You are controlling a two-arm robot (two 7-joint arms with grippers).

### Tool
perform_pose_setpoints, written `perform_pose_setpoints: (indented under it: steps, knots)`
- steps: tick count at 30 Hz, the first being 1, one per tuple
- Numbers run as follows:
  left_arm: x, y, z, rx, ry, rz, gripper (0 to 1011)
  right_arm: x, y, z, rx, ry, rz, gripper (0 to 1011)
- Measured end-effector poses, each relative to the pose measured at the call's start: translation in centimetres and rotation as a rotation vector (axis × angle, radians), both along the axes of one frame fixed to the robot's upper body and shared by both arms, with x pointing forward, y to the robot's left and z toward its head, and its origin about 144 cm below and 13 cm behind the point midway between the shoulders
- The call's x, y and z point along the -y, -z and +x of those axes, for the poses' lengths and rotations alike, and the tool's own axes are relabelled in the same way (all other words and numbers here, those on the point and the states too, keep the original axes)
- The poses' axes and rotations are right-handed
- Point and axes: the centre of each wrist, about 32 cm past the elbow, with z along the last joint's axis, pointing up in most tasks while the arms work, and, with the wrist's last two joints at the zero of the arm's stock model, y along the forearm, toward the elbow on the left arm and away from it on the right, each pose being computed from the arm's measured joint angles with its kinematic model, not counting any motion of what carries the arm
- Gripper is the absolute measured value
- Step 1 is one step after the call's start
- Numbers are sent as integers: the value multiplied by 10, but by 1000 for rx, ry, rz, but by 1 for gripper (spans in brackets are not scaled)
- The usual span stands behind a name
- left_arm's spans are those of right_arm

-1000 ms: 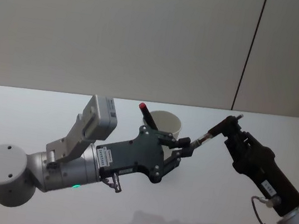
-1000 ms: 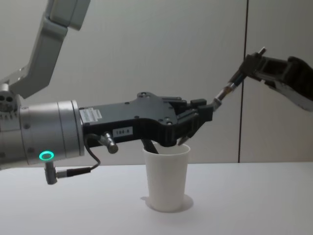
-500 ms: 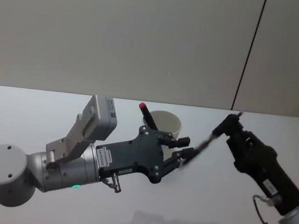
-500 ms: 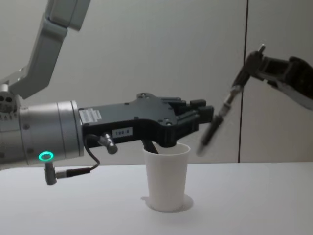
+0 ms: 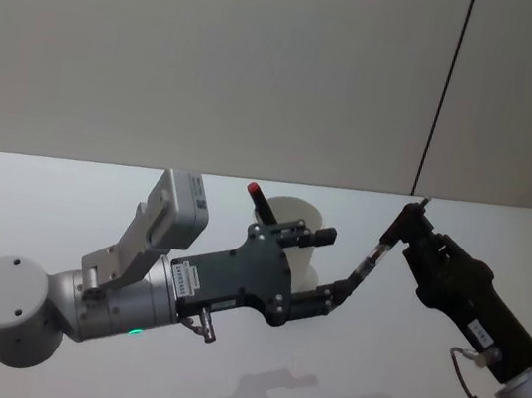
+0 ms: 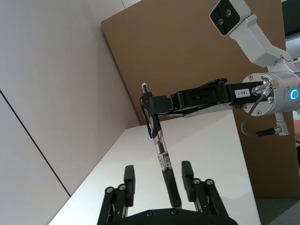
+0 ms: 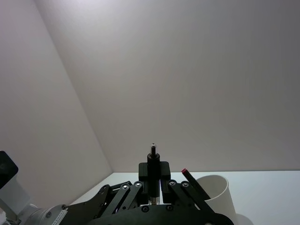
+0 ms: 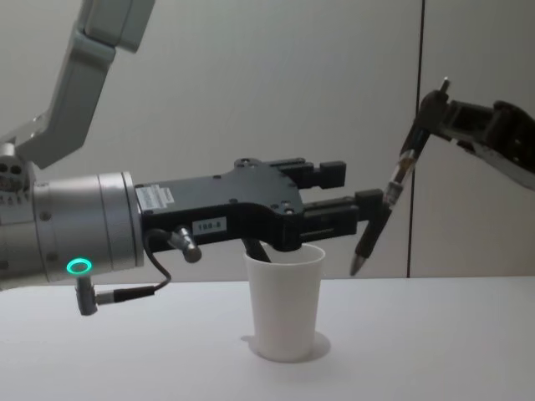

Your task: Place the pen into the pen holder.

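Note:
The pen (image 8: 391, 194) is clear with a black grip and hangs slanted, tip down. My right gripper (image 8: 428, 110) is shut on its upper end, high at the right. The tip sits beside the pen holder (image 8: 284, 305), a white paper cup, to its right at about rim height. My left gripper (image 8: 361, 188) reaches across above the cup and is open, its fingers (image 6: 129, 187) spread wide on either side of the pen's (image 6: 161, 150) lower half. In the head view the pen (image 5: 369, 262) runs from the right gripper (image 5: 408, 220) down toward the left gripper (image 5: 328, 266).
A red-capped pen (image 5: 255, 190) stands in the cup (image 7: 215, 192), leaning to its left side. The white table (image 8: 435, 351) stretches around the cup. A plain wall with a dark vertical seam (image 5: 444, 95) stands behind.
My left gripper has opened and let go of the pen's lower end. The pen has swung down to hang steeper from the right gripper, its tip now beside the cup.

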Motion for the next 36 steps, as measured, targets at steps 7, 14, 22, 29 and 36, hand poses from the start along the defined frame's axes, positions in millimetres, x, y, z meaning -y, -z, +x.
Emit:
perform_pose_setpoints:
  steps: [7, 14, 22, 29, 36]
  knots:
    - [0, 0, 0, 0, 0, -1, 838, 1, 0, 1, 7, 8, -15, 144]
    - [0, 0, 0, 1, 0, -1, 1003, 5, -2, 3, 31, 22, -54, 144]
    - [0, 0, 0, 1, 0, -1, 1000, 16, -8, 14, 81, 49, -118, 144]
    - [0, 0, 0, 1, 0, -1, 1000, 28, -13, 27, 124, 64, -163, 144]
    - [0, 0, 0, 1, 0, -1, 1000, 37, -17, 43, 158, 69, -193, 144]
